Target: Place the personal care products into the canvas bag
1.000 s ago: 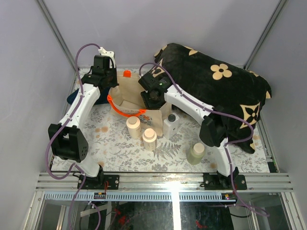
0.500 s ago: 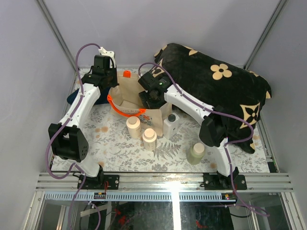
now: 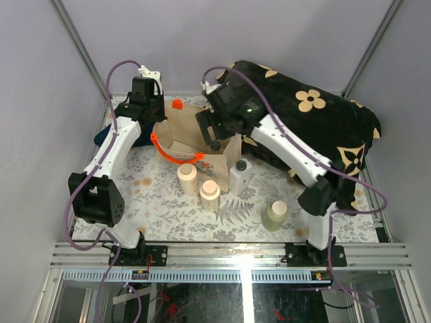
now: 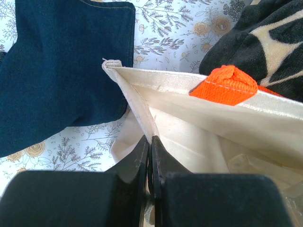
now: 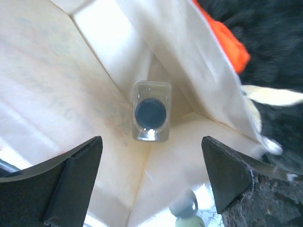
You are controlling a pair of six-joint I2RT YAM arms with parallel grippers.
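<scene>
The beige canvas bag (image 3: 188,138) with orange handles (image 3: 176,156) stands open at the back middle. My left gripper (image 4: 149,142) is shut on the bag's rim (image 4: 137,101) at its left corner. Over the bag's mouth hangs my right gripper (image 5: 151,142), open and holding nothing. Below it, a clear bottle with a dark cap (image 5: 151,117) stands on the bag's floor. In front of the bag stand two cream bottles with tan caps (image 3: 187,178) (image 3: 209,194), a white bottle with a dark cap (image 3: 240,173) and a pale greenish cylinder (image 3: 275,215).
A large black flower-patterned cushion (image 3: 310,118) fills the back right, right behind my right arm. A folded dark blue denim cloth (image 4: 61,71) lies left of the bag. The floral tablecloth (image 3: 161,202) covers the table.
My right gripper has opened, let go of the clear bottle inside the bag and risen out of the bag's mouth. The left gripper has kept its hold on the rim.
</scene>
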